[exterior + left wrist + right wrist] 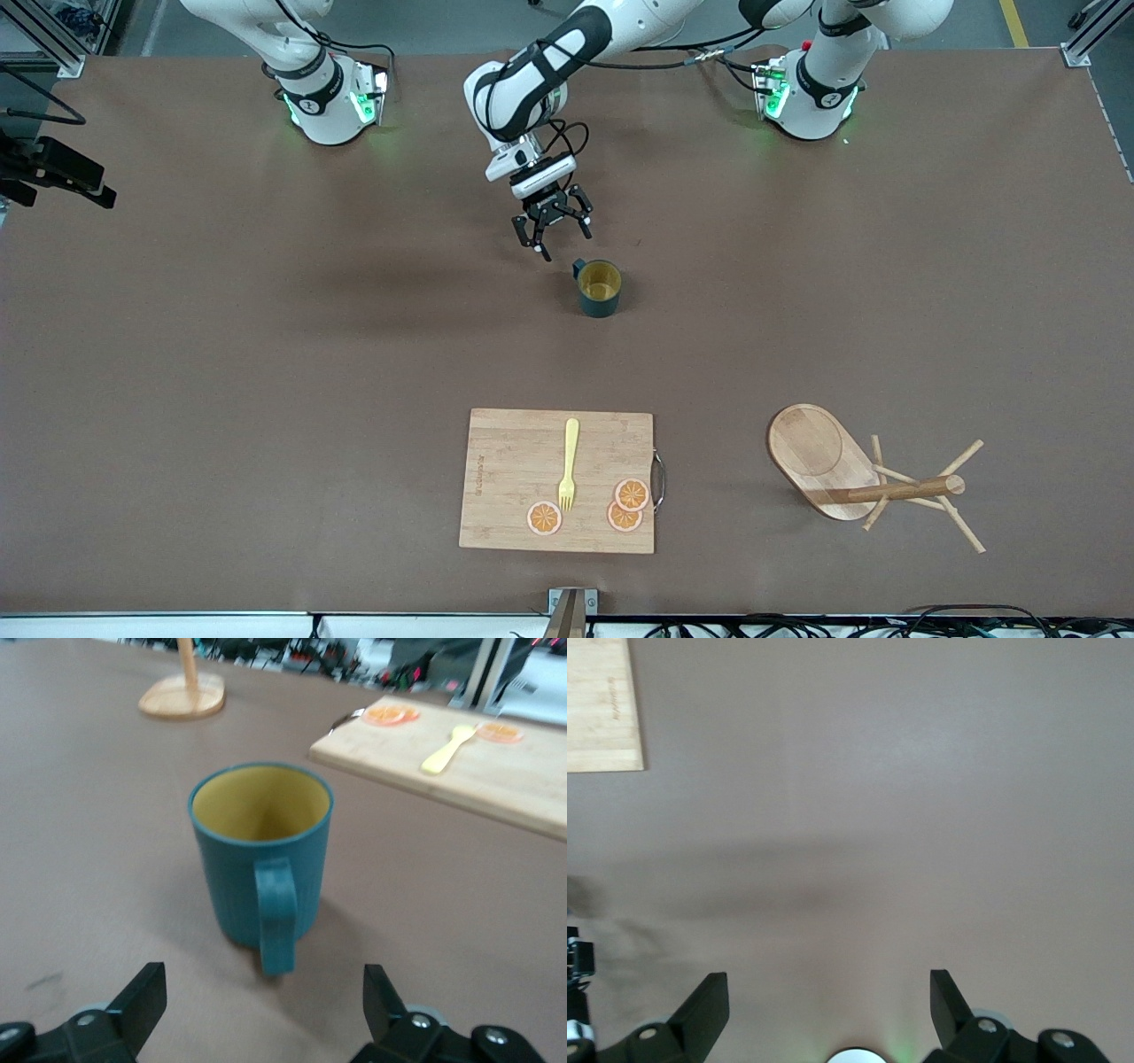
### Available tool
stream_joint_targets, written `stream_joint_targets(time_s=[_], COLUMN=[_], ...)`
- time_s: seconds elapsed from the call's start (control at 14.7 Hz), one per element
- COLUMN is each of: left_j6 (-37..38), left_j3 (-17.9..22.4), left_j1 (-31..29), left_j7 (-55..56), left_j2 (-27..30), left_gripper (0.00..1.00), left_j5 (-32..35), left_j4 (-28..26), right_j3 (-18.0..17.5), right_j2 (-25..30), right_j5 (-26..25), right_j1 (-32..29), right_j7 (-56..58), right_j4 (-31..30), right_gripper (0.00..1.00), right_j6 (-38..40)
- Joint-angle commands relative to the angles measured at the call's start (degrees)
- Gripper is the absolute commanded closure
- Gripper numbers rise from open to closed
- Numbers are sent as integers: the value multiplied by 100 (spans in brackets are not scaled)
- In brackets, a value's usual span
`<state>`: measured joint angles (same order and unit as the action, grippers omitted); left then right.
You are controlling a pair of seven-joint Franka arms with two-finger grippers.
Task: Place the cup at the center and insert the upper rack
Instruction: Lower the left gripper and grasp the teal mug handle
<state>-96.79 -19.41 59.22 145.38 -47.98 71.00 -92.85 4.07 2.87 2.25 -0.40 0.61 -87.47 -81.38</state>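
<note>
The cup [599,288] is a dark teal ribbed mug with a yellow-ochre inside, upright near the middle of the table. Its handle [275,917] points at my left gripper [556,237], which hangs low over bare table beside the cup, open and apart from it. In the left wrist view the cup [261,846] stands just ahead of the open left gripper [264,983]. The upper rack [850,478], a bamboo mug tree, stands on its oval base [182,698] toward the left arm's end, nearer the front camera. My right gripper [829,985] is open over bare table, holding nothing.
A wooden cutting board [556,478] lies nearer the front camera than the cup, carrying a yellow fork [568,465] and three orange slices [631,494]. The board [461,771] also shows in the left wrist view, and its corner [602,704] in the right wrist view.
</note>
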Motion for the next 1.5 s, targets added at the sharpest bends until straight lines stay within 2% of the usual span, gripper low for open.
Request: stream_joint_targets(time_s=[0.0, 0.34, 0.61, 1.23, 1.43], left_j6=[20, 20, 20, 11, -6], left_j3=[86, 279, 393, 517, 517], left_j1=[11, 2, 2, -6, -6], left_j7=[316, 368, 412, 448, 395], left_j2=[87, -10, -115, -379, -379], left_gripper=[6, 19, 20, 42, 67], left_j5=[415, 863, 872, 828, 819], left_j4=[-207, -198, -172, 22, 65], right_j3=[112, 59, 33, 24, 24], right_j2=[178, 213, 231, 240, 240], right_j5=[179, -92, -181, -287, -287], right_j1=[22, 75, 75, 93, 93], right_j7=[-26, 80, 360, 396, 396], right_j4=[-244, -226, -226, -218, -217], right_gripper=[0, 0, 0, 0, 0], right_j6=[-97, -88, -35, 17, 35])
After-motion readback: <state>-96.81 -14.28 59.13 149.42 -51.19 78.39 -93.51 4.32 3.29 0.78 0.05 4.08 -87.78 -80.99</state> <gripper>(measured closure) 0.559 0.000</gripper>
